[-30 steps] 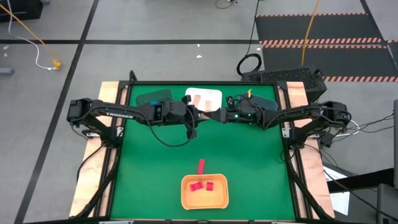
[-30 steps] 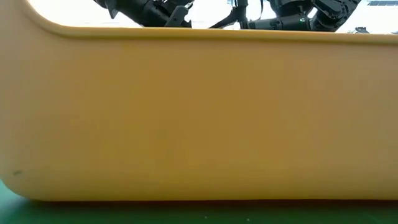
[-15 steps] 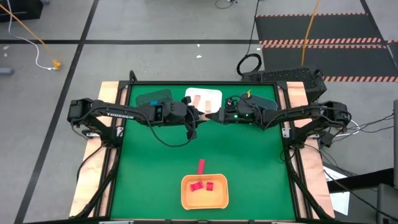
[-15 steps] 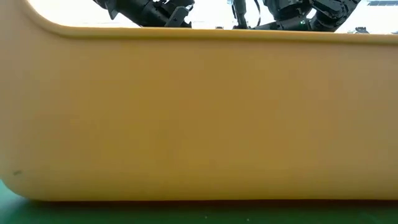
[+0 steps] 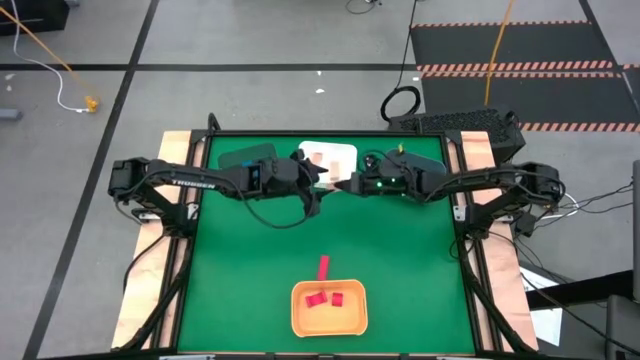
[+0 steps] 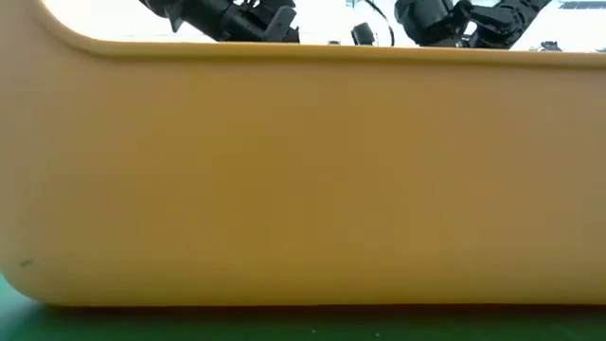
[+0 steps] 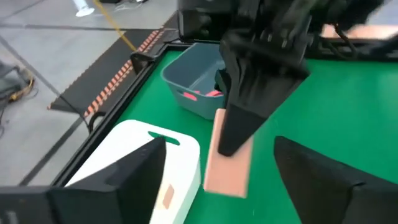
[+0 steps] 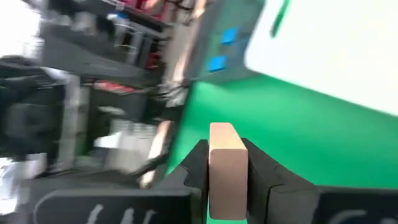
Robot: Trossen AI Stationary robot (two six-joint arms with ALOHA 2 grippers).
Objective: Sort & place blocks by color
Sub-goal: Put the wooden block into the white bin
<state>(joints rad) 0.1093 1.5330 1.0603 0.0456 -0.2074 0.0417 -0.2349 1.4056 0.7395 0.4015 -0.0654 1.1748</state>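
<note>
My right gripper (image 5: 342, 185) is above the far middle of the table, shut on a pale tan bar block (image 8: 225, 171), which also shows in the left wrist view (image 7: 227, 168). My left gripper (image 5: 312, 176) is just to its left, open and empty, its fingers (image 7: 149, 163) facing the block. Tan blocks (image 5: 316, 158) lie in the white bin (image 5: 340, 150). Two red blocks (image 5: 318, 299) lie in the orange bin (image 5: 329, 322). A red bar (image 5: 323, 267) lies flat on the table just beyond that bin. My right gripper pinches the tan bar's two broad faces (image 8: 224, 146) between its two fingers (image 8: 198, 163). The fingers slant down from the table's right side and lie along the bar. The bar's free end (image 7: 225, 182) sticks out past the fingertips, clear of the table.
A grey bin (image 7: 193, 93) with something pink inside stands at the far right (image 5: 420, 162), and a dark bin (image 5: 248, 158) at the far left. The orange bin's wall (image 6: 303, 180) fills the low view. Green table (image 5: 400, 260) lies bare between the arms and the orange bin.
My left gripper has swung a little toward the far edge, over the white bin's left corner. My right gripper has come down slightly and shut on the tan bar.
</note>
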